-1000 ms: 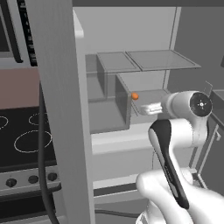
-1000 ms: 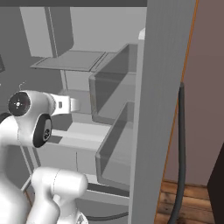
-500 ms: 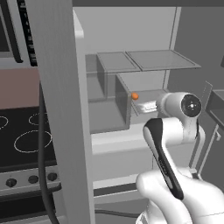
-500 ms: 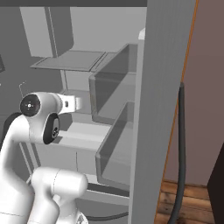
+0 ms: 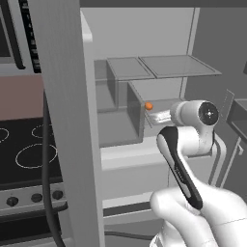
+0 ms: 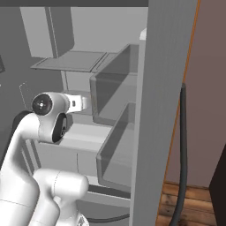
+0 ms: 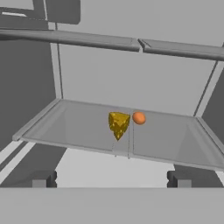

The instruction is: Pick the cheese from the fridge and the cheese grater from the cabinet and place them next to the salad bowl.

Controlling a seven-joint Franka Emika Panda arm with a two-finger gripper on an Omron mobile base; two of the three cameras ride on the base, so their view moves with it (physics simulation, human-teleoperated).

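The setting is a rendered kitchen. An open fridge (image 5: pixel 144 96) with a pale interior and clear glass shelves (image 7: pixel 118 131) occupies the centre of both base views. A black stove (image 5: pixel 24 154) with ring burners and front knobs stands at lower left of the left base view.

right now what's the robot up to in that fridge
The white arm is reaching into the open fridge, its open gripper empty and aimed at a glass shelf. The cheese, a small yellow wedge, sits on that shelf just left of a tiny orange ball. The gripper is short of the cheese, so nothing has been picked up yet.
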